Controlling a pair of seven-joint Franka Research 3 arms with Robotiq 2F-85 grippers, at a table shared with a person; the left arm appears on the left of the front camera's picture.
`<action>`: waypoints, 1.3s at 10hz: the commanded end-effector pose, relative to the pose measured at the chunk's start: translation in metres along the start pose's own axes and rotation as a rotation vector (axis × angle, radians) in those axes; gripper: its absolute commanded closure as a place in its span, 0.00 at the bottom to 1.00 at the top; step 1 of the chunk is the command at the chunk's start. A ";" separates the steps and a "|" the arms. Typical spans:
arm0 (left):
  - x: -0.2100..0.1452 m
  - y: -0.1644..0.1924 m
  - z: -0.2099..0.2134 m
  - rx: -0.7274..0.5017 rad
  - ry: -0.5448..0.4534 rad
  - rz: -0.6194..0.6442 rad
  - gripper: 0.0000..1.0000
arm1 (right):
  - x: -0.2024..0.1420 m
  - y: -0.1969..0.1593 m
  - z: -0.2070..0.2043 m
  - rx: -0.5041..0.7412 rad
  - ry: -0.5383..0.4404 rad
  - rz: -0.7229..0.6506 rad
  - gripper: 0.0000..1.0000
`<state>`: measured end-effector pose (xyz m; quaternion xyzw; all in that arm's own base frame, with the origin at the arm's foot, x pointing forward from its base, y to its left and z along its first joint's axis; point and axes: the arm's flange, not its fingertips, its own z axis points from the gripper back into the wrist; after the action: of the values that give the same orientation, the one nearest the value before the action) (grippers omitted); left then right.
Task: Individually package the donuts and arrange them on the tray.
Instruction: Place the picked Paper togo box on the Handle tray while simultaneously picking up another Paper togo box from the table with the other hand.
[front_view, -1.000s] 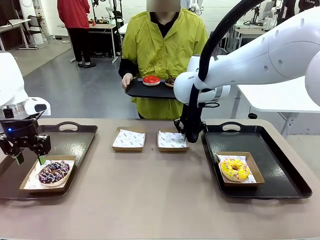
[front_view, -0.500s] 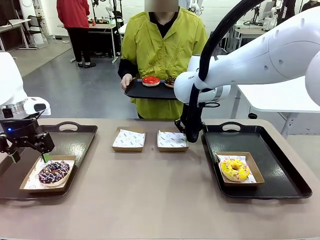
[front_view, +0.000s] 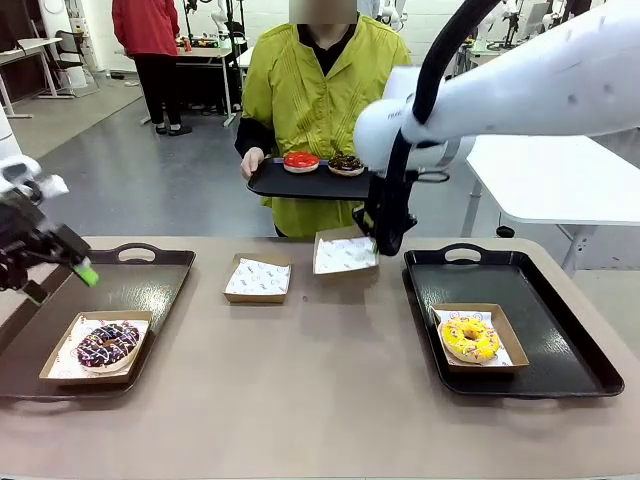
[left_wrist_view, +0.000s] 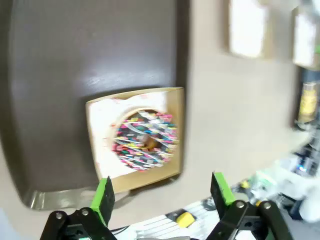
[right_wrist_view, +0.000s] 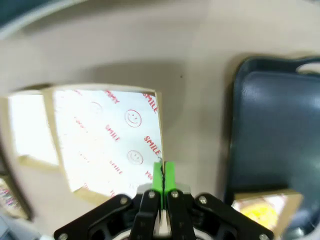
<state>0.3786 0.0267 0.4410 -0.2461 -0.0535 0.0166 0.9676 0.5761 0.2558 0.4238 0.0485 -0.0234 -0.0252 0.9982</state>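
On a matte tan worktop (front_view: 300, 410), two glossy black trays (front_view: 140, 285) (front_view: 575, 372) each carry a square cardboard box (front_view: 52, 370) (front_view: 506, 335) with one ring donut: sprinkled chocolate donut (front_view: 107, 343) left, yellow-iced donut (front_view: 469, 338) right. A person's third tray (front_view: 290, 184) bears the red-glazed donut (front_view: 302, 160) and dark chocolate donut (front_view: 346, 161). The right gripper (front_view: 385, 246) pinches a tilted paper-lined box (front_view: 345, 255); the left gripper (front_view: 60, 283) hangs released.

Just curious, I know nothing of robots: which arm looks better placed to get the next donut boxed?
The right, probably. The right gripper is shut on an empty paper-lined box, lifted near the person's tray of two donuts. The left gripper hangs open by the left tray, holding nothing.
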 end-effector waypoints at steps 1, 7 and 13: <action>-0.023 0.041 0.033 -0.283 -0.062 0.035 0.00 | -0.011 -0.009 0.045 -0.001 -0.026 -0.044 1.00; -0.064 0.204 0.073 -0.729 -0.087 0.288 0.00 | 0.013 -0.004 0.097 -0.037 -0.007 -0.056 1.00; -0.083 0.217 0.064 -0.738 -0.075 0.320 0.00 | 0.016 -0.008 0.087 -0.013 0.020 -0.044 1.00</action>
<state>0.2908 0.2423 0.3824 -0.5793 -0.0477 0.1560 0.7987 0.5919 0.2401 0.5076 0.0422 -0.0074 -0.0466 0.9980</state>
